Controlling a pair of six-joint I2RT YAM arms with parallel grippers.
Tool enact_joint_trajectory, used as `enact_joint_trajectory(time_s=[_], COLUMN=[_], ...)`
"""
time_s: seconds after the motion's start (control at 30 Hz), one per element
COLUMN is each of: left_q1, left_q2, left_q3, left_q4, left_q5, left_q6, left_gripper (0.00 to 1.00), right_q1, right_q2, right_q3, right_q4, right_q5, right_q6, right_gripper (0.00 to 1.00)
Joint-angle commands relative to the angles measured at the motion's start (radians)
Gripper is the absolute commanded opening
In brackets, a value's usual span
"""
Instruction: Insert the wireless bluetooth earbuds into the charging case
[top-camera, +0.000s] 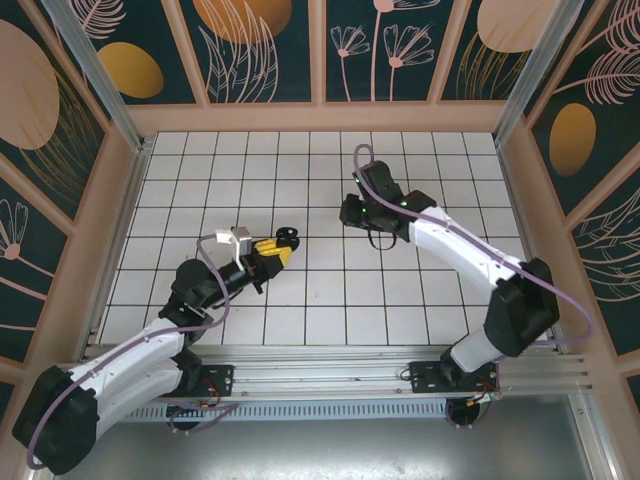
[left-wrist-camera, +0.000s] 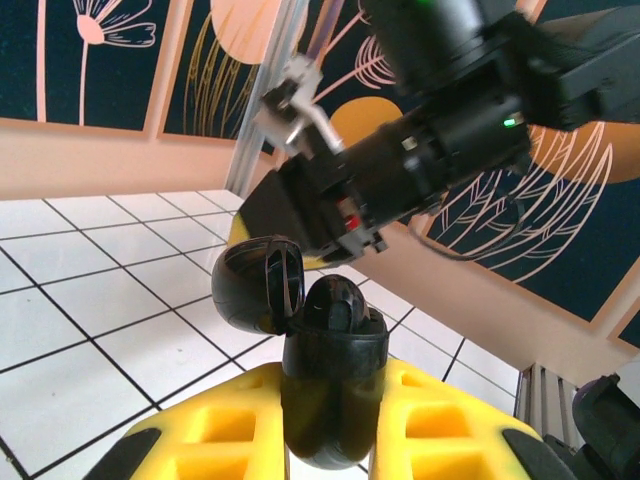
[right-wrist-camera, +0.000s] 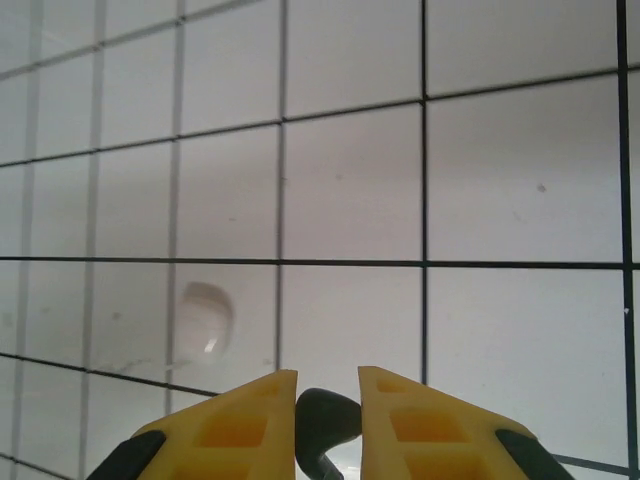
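My left gripper (top-camera: 275, 248) (left-wrist-camera: 335, 375) is shut on the black charging case (left-wrist-camera: 335, 410) (top-camera: 288, 238), held upright left of the table's middle. The case's round lid (left-wrist-camera: 258, 285) hangs open to the left. One black earbud (left-wrist-camera: 340, 300) sits in the top of the case. My right gripper (top-camera: 358, 213) (right-wrist-camera: 328, 378) points down at the tiles right of centre, apart from the case. Its yellow fingers (right-wrist-camera: 240, 420) are shut on a second black earbud (right-wrist-camera: 325, 420). A faint reflection shows on a tile to the left of that gripper.
The white grid-tiled table (top-camera: 320, 300) is ringed by patterned walls (top-camera: 320, 50) with aluminium posts at the corners. In the left wrist view my right arm (left-wrist-camera: 430, 140) hangs just beyond the case.
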Motion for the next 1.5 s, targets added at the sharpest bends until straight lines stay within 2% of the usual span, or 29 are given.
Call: enact_joint_trajectory(time_s=[0.0, 0.1, 0.3, 0.4, 0.6, 0.83, 1.47], left_q1=[-0.018, -0.048, -0.108, -0.142, -0.187, -0.201, -0.205], left_q2=[0.071, 0.163, 0.312, 0.357, 0.407, 0.404, 0.375], left_q3=[0.059, 0.105, 0.162, 0.183, 0.220, 0.216, 0.187], left_q4=[0.126, 0.176, 0.313, 0.344, 0.353, 0.346, 0.328], left_q5=[0.022, 0.013, -0.079, -0.132, -0.193, -0.253, -0.262], left_q6=[-0.003, -0.012, -0.034, -0.016, 0.037, 0.047, 0.049], left_gripper=[0.00, 0.00, 0.00, 0.00, 0.00, 0.00, 0.00], right_q1=[0.019, 0.023, 0.043, 0.052, 0.104, 0.150, 0.244], right_q2=[-0.102, -0.183, -0.317, -0.363, -0.413, -0.398, -0.330], right_q3=[-0.014, -0.036, -0.086, -0.114, -0.143, -0.150, -0.141], right_q4=[0.038, 0.061, 0.112, 0.164, 0.243, 0.269, 0.313], right_q5=[0.048, 0.052, 0.056, 0.023, 0.041, 0.070, 0.117], right_q6=[0.032, 0.052, 0.108, 0.126, 0.143, 0.158, 0.166], right_gripper=[0.19, 0.19, 0.18, 0.18, 0.18, 0.18, 0.18])
